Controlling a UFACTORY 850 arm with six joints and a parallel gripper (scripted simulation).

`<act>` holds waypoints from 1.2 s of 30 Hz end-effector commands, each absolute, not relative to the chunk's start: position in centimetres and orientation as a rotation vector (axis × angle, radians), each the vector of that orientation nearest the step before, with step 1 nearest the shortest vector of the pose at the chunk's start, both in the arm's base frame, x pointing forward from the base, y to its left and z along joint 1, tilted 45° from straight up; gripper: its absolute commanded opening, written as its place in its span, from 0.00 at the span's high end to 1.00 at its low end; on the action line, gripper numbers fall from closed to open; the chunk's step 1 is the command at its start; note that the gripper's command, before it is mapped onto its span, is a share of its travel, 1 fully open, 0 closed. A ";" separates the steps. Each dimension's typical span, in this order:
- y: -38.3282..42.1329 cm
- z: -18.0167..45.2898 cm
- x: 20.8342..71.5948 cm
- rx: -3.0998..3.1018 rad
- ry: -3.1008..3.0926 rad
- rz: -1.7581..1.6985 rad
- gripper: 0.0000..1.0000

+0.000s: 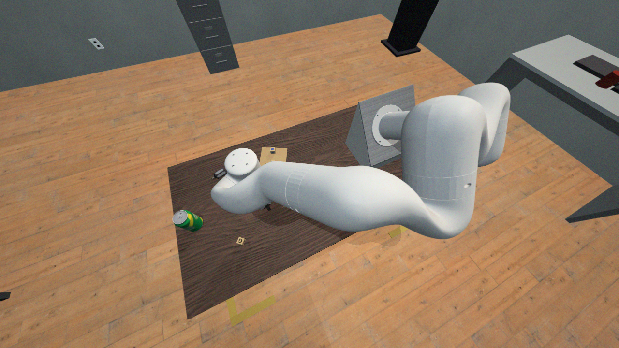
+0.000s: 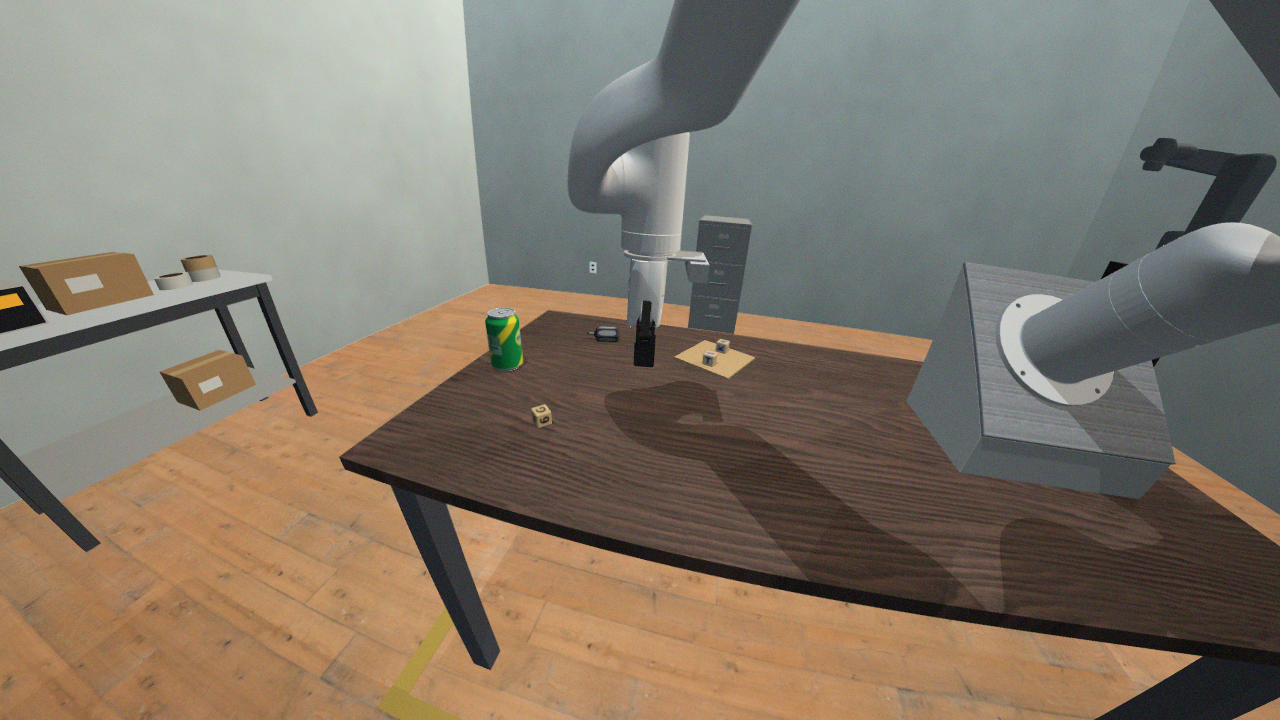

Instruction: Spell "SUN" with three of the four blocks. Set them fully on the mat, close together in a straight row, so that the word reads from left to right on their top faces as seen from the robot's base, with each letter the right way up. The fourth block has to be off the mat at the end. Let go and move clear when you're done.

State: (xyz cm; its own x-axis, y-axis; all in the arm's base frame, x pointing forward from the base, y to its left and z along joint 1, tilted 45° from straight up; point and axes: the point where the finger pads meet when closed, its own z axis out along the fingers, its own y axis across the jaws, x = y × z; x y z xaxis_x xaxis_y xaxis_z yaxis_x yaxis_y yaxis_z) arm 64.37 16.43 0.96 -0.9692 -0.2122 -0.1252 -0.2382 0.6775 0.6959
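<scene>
Two blocks (image 2: 716, 351) sit on the tan mat (image 2: 735, 362) in the exterior view, near the table's far edge; the top view shows only one of them (image 1: 272, 150), since the white arm (image 1: 337, 194) covers the mat's (image 1: 279, 154) near part. A third block (image 2: 541, 414), pale wood with a letter G on its faces, lies off the mat toward the table's left edge, and the top view shows it (image 1: 241, 240) as well. The gripper (image 2: 643, 356) appears clearly only in the exterior view, a slim black tool pointing straight down just left of the mat, lifted clear of the table (image 2: 805, 501). It is closed on something, presumably the fourth block, though the dark fingers hide what it is. From above the arm's rounded wrist hides the gripper almost entirely.

The table is dark brown wood with a wavy grain. A green and yellow can (image 2: 503, 339) stands upright near the left far corner, a smooth cylinder with a metal top. A small dark object (image 2: 605, 334) lies by the far edge. The arm's grey ribbed base (image 2: 1056, 429) is a slanted block at the right end.
</scene>
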 end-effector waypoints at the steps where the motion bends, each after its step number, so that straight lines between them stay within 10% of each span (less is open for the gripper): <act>1: 16.2 0.9 64.5 -0.392 2.840 1.185 0.77; 36: 1.2 -12.3 58.3 -1.310 2.302 0.981 0.77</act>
State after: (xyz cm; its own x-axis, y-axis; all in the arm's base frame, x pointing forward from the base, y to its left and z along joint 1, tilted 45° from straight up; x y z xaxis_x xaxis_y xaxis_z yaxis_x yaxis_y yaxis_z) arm 59.34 3.25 -10.56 -0.6250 -0.5945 -0.5059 -0.7770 0.4122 0.4758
